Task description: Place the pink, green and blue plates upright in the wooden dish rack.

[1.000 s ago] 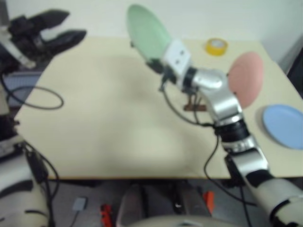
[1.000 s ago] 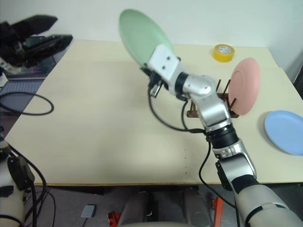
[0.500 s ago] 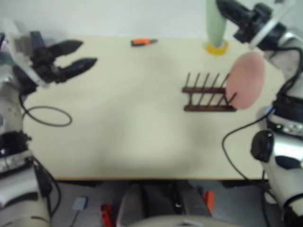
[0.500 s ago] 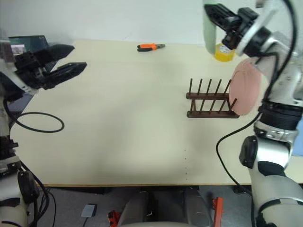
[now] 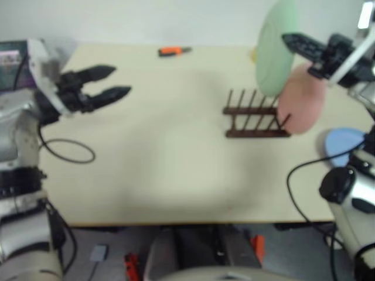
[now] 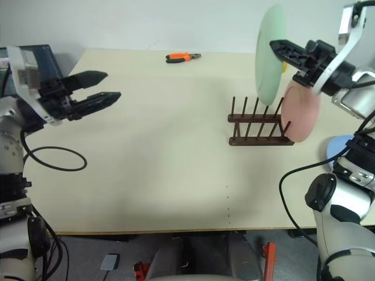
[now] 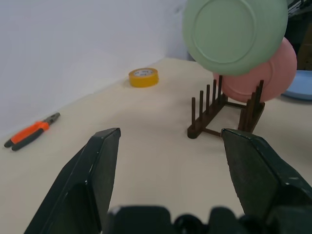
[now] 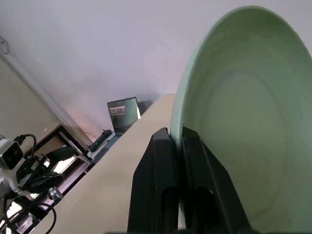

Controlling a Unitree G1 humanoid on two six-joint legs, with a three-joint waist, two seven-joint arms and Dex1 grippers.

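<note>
Right eye view: three plates [image 6: 269,55], one rack [image 6: 259,126].

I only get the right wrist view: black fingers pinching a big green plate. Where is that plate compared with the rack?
Observer: The green plate hangs upright in the air above the wooden rack, not yet between its pegs.
Operator: Is anything in the rack?
Observer: Yes, the pink plate stands upright at its right end.
Operator: And the blue one?
Observer: The blue plate lies flat on the table, right of the rack.
</note>
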